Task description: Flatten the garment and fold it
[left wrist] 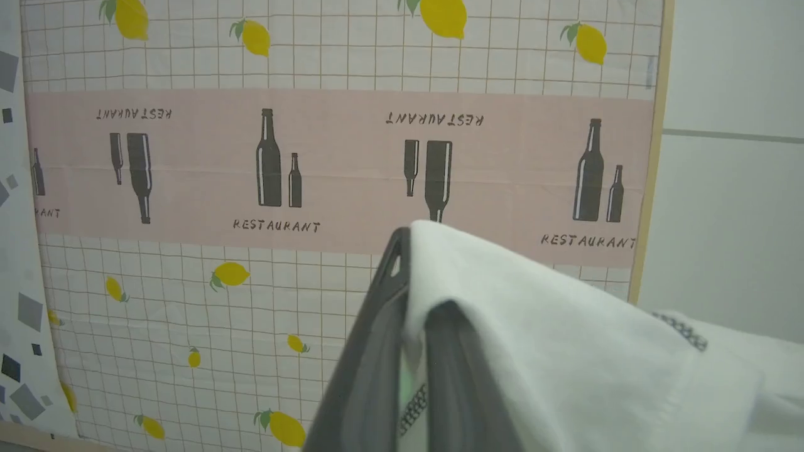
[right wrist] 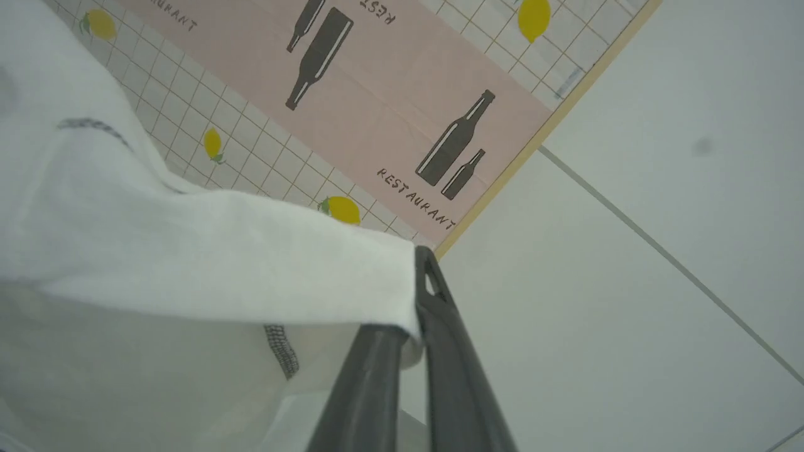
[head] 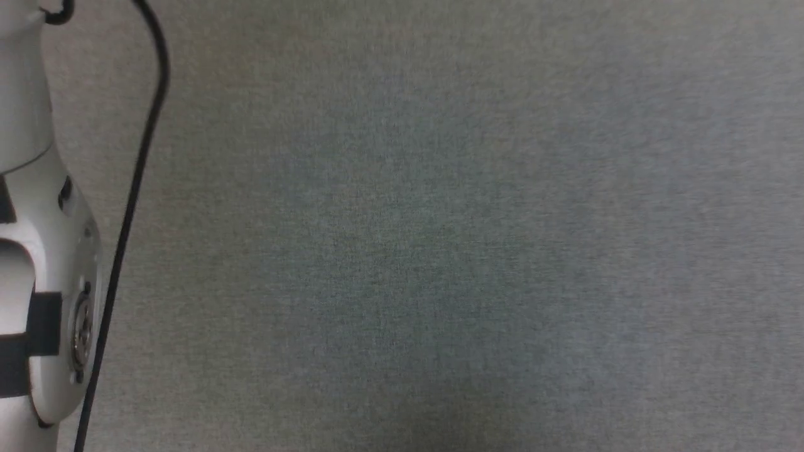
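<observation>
Held aloft

Head view: a forearm [head: 44, 251], cut off, on blurred grey. Left wrist view: left pincer [left wrist: 414, 270] clamps the shirt [left wrist: 565, 326] above the desk [left wrist: 653, 188]; cloth hides one fingertip. Right wrist view: right pincer [right wrist: 411, 295] grips it [right wrist: 188, 251] likewise.

The shirt [left wrist: 565, 351] is thin white cloth, matt and finely woven, with dark zigzag thread along a seam. The fingers [left wrist: 370, 364] look like smooth, matt dark grey plastic. The wall covering [left wrist: 314, 163] is a smooth printed sheet with a faint sheen and sharp creases, more plastic than fabric. The wall panel's edge [left wrist: 654, 125] looks like pale wood. The wall beside it is smooth, slightly glossy tile. The forearm [head: 38, 207] is glossy pale plastic with a metal disc [head: 81, 329], a matt black strap [head: 38, 333] and a smooth black cable [head: 129, 213], over a grey, felt-like matt surface [head: 440, 251].
</observation>
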Controlling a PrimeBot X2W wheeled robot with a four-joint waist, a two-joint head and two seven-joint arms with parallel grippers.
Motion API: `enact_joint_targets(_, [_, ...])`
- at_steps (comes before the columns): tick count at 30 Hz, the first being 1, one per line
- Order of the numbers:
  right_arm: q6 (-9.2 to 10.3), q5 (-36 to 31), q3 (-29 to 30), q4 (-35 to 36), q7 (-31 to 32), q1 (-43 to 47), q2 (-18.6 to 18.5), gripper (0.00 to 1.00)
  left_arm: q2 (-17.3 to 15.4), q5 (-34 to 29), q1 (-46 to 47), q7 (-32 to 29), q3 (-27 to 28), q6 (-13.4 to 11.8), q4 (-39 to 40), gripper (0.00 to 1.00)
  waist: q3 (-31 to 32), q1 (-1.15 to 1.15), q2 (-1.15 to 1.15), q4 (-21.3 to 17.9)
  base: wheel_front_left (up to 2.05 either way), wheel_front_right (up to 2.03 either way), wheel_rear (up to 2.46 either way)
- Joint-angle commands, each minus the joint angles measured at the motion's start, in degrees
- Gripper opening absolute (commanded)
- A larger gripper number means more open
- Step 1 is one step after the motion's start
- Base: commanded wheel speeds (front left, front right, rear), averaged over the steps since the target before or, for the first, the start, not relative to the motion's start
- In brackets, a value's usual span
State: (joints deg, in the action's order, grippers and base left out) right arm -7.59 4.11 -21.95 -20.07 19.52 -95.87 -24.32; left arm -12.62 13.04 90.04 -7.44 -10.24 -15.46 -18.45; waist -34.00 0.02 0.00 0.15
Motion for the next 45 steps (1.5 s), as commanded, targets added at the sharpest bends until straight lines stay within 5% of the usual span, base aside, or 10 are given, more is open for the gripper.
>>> enact_joint_targets(1, [0.10,-1.4,-1.2,-1.8,-2.0,-1.4,-0.4,0.00,0.3,-0.2,1.0,2.9,0.1,-0.1,-1.3,0.00,-6.8,-0.02,0.00,1.6,0.00,0.00,0.00])
enact_joint_targets(5, [0.10,-2.5,-4.0,-5.9,-6.6,-2.3,-1.3,0.00,0.4,-0.1,0.3,10.4,0.0,1.1,-4.6,0.00,-9.3,-0.02,0.00,2.5,0.00,0.00,0.00])
enact_joint_targets(11, [0.10,1.3,-7.3,-7.1,-11.3,0.9,-3.8,0.00,-0.8,1.1,-4.2,14.0,-2.1,6.4,-7.6,0.00,-9.8,-0.02,0.00,3.4,0.00,0.00,0.00])
enact_joint_targets(19, [0.10,10.3,-5.4,6.8,-11.9,16.5,-12.7,0.00,-2.6,1.7,-21.4,12.1,-6.9,10.1,4.2,0.00,-5.0,-0.02,0.00,4.1,0.00,0.00,0.00])
enact_joint_targets(25, [0.10,12.5,3.9,21.7,-7.9,36.6,-15.3,0.00,-4.8,2.0,-40.2,7.0,-9.3,7.5,22.5,0.00,0.3,-0.02,0.00,3.1,0.00,0.00,0.00])
enact_joint_targets(32, [0.10,10.9,15.4,34.4,-4.5,61.5,-10.2,0.00,-8.0,0.4,-60.6,1.2,-12.0,2.2,37.4,0.00,6.2,-0.02,0.00,2.2,0.00,0.00,0.00])
enact_joint_targets(38, [0.10,9.4,20.1,38.4,-3.7,77.9,-4.9,0.00,-9.6,2.0,-74.7,-2.7,-14.0,-0.5,39.4,0.00,10.8,-0.02,0.00,1.9,0.00,0.00,0.00])
enact_joint_targets(45, [0.10,8.1,20.3,38.1,-2.4,92.1,-2.7,0.00,-10.5,5.4,-86.0,-9.1,-19.3,0.2,35.9,0.00,14.6,-0.02,0.00,1.8,0.00,0.00,0.00])
